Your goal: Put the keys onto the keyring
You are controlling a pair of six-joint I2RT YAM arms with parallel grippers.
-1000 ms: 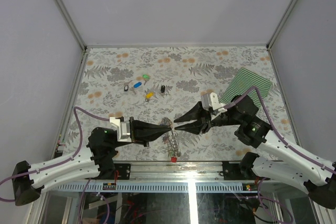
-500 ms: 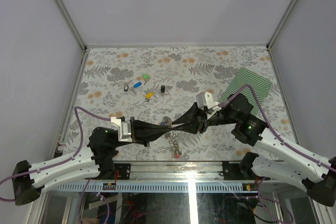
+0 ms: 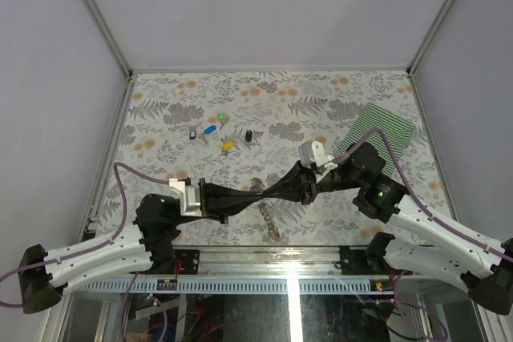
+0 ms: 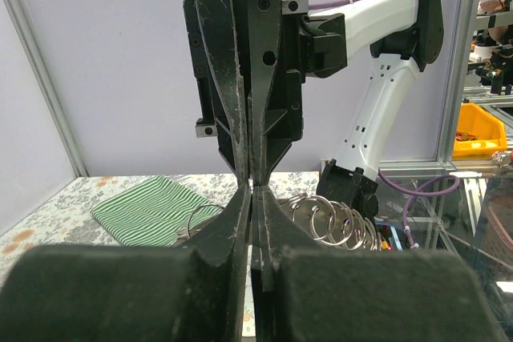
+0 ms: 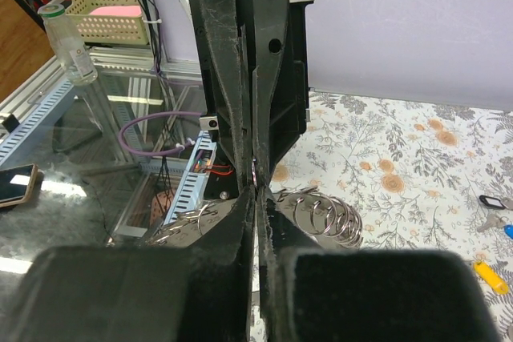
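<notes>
My left gripper (image 3: 254, 192) and right gripper (image 3: 267, 191) meet tip to tip above the near middle of the table. Both are shut on the thin, flat dark keyring (image 3: 268, 219), which hangs below them with several small silver rings (image 4: 330, 215) on it. These rings also show in the right wrist view (image 5: 325, 215). In the wrist views each gripper (image 4: 252, 191) (image 5: 258, 195) faces the other's closed fingers. Loose keys lie further back on the table: blue (image 3: 210, 129), green (image 3: 222, 118), yellow (image 3: 228, 146) and black (image 3: 249, 135). A red key is not clearly visible.
A green striped cloth (image 3: 383, 127) lies at the back right of the floral table. Another small key (image 3: 194, 134) lies left of the blue one. The frame rail (image 3: 264, 255) runs along the near edge. White walls enclose the table.
The right gripper was open a second ago. It was already at the left gripper's tip and shut there. The hanging rings shifted slightly. The left arm stayed put.
</notes>
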